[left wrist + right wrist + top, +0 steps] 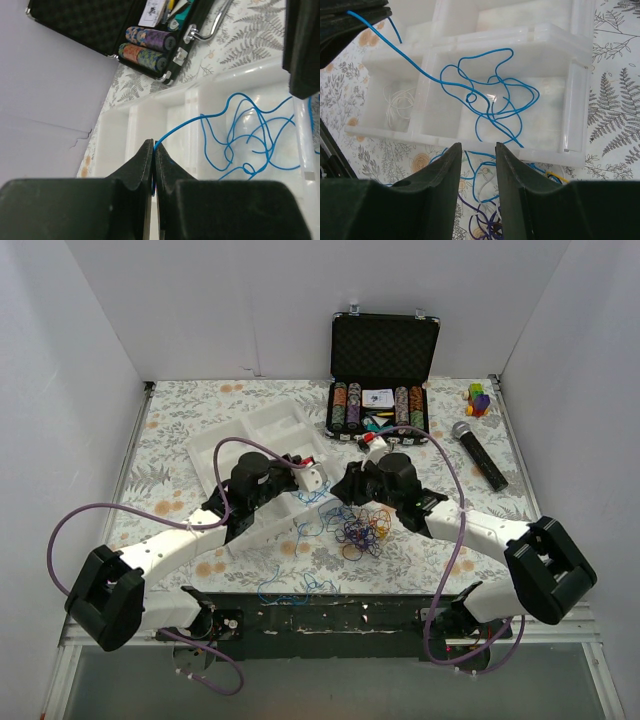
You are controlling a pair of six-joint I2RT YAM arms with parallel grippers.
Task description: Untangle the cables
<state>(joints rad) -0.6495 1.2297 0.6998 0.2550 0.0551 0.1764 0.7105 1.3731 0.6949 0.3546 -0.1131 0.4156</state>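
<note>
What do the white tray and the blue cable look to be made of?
The white tray looks like moulded plastic, slightly translucent and glossy, with rounded divider walls. The blue cable appears to be thin wire in a smooth, plastic-looking blue sheath. It holds loose, springy loops, and its core is not visible.

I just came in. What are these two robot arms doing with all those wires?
The left gripper, jaws shut, holds one blue cable whose loops lie in the white tray. The right gripper hangs by the tray's edge, jaws apart, holding nothing. A tangle of other cables lies on the table beside the tray.
</note>
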